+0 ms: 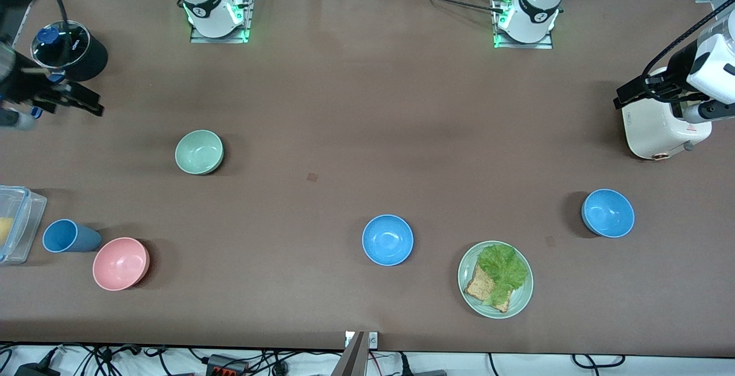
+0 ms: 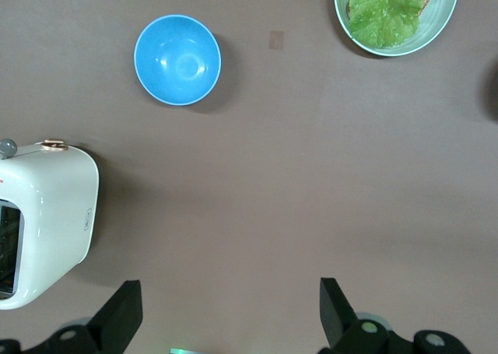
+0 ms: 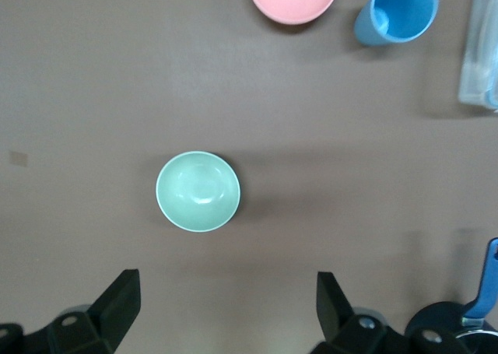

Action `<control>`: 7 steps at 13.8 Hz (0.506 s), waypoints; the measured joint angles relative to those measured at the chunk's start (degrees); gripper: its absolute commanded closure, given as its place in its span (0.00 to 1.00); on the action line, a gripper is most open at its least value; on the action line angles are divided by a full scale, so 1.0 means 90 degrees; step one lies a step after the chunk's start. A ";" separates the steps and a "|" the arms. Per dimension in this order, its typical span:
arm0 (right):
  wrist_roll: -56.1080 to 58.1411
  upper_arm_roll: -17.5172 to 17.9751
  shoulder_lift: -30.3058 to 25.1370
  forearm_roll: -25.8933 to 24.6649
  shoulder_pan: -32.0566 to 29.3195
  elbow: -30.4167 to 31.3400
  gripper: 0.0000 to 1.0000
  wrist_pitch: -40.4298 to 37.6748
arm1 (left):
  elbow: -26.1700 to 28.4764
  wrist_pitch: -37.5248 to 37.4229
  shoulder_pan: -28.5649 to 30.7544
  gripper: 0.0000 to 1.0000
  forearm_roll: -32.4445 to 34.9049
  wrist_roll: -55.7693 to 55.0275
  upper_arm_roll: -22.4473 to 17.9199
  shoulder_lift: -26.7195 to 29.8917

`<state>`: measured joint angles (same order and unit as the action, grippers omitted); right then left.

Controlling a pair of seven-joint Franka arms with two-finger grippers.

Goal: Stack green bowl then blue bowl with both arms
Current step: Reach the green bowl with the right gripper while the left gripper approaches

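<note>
A: So, where does everything sit, starting at the right arm's end of the table?

B: Take the green bowl [image 1: 199, 151] as the landmark. The right gripper [image 1: 69, 100] hangs in the air at that end, above the table beside a black pot [image 1: 74, 50], its fingers spread wide and empty. The pink bowl [image 1: 121, 263] and a blue cup [image 1: 68, 236] lie nearer the front camera than the green bowl. One blue bowl [image 1: 387, 240] lies toward the left arm's end from it, also nearer the camera. A second blue bowl [image 1: 608, 213] sits further that way, past a plate [image 1: 468, 289] of lettuce and toast. The left gripper [image 1: 646, 90] hovers over a white toaster [image 1: 660, 132], fingers apart, holding nothing.

A: How do the bowls look?

B: Small, round, upright and empty. One is pale sage green, glossy; the blue two are plain sky blue and look alike.

A: And how would they handle?

B: Probably light, stiff plastic, smooth enough to slide. I would pinch the rim, one finger inside the wall, one outside.
</note>
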<state>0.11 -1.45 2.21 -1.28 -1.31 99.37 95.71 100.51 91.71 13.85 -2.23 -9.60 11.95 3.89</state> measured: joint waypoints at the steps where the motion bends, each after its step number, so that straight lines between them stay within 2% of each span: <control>1: -0.0002 0.0003 0.0294 0.0000 0.0000 0.0053 0.00 0.0100 | -0.0006 0.0000 0.0004 0.00 0.0000 0.0000 -0.0005 -0.0005; 4: -0.0006 0.0003 0.1348 -0.0001 -0.0002 0.0134 0.00 0.0592 | -0.0010 0.0004 0.0028 0.00 0.0007 0.0000 -0.0021 -0.0084; 7: -0.0006 0.0005 0.2107 -0.0001 -0.0002 0.0374 0.00 0.1209 | -0.0026 0.0223 0.0192 0.00 0.0238 0.0058 -0.0053 -0.0524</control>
<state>0.05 -1.41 21.18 -1.29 -1.33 102.74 106.59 100.27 93.72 15.57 -0.09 -9.08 11.47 -0.82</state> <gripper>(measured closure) 0.000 0.000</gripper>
